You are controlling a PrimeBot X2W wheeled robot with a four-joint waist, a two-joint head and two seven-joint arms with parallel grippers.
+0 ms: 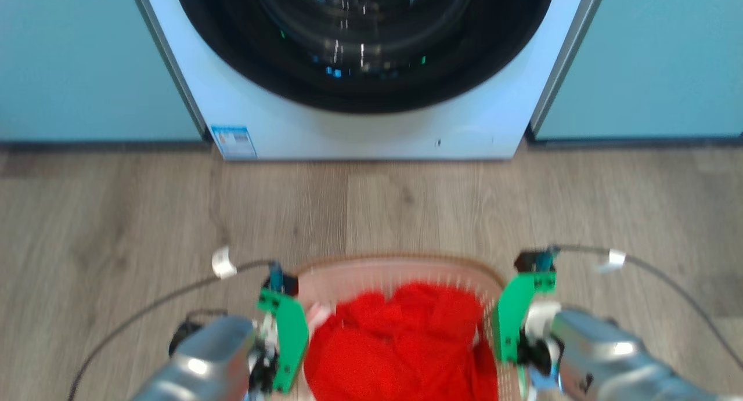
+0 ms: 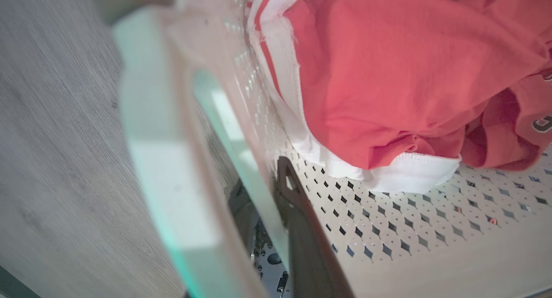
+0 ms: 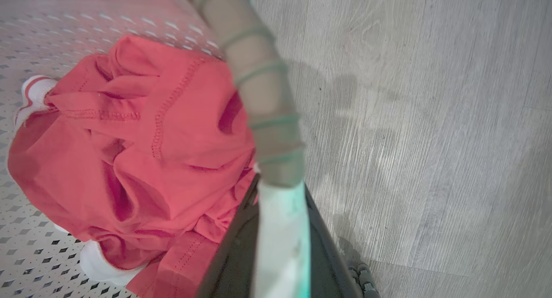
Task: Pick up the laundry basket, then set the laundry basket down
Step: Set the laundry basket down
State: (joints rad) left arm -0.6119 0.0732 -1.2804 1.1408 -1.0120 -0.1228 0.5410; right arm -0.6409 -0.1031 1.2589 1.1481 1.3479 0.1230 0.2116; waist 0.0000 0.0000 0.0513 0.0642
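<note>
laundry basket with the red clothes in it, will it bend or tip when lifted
Probably light: the white perforated plastic laundry basket holds a loose heap of red cloth. Its thin walls may flex where the dark fingers pinch them. Held at both sides, it seems unlikely to tip.

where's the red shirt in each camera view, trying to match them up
Head view: the red shirt is at bottom centre, inside the laundry basket.
Left wrist view: upper right, lying against the perforated wall.
Right wrist view: left half, bunched on the perforated plastic.
Shared landmark: the basket's perforated white plastic around the shirt, with the wood floor outside it.
</note>
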